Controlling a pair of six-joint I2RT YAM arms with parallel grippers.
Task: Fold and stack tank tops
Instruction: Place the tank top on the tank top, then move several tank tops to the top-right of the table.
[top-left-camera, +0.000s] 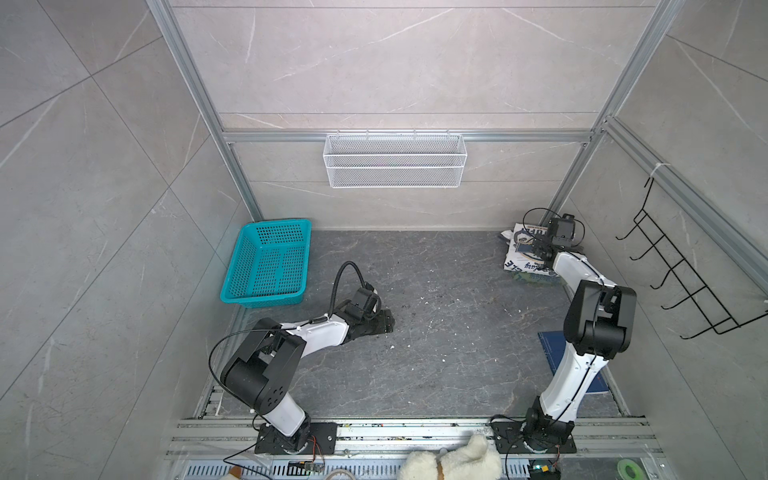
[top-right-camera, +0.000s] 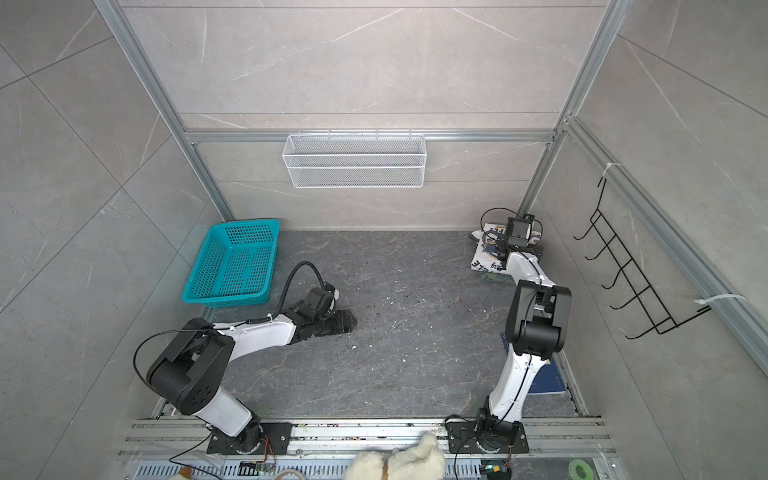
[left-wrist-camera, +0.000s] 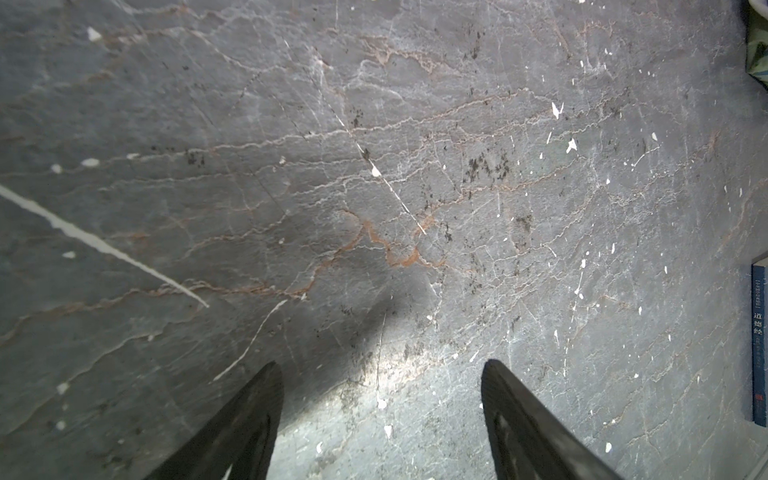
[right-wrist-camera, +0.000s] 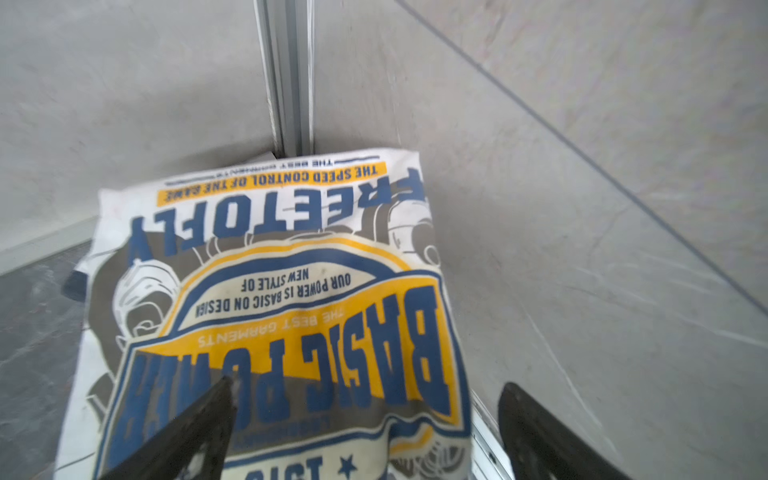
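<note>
The white top (right-wrist-camera: 291, 291) lies folded into a flat rectangle in the far right corner of the tabletop (top-left-camera: 415, 332), its navy-and-yellow badge print facing up. The green top (top-right-camera: 494, 278) lies under it, showing only as a sliver along the near edge.

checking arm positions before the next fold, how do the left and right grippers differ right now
The left gripper hangs over bare table, while the right gripper hangs over the white tank top, above its printed front. The left gripper sits left of the table's middle; the right gripper reaches into the far right corner. Both stand open and hold nothing.
</note>
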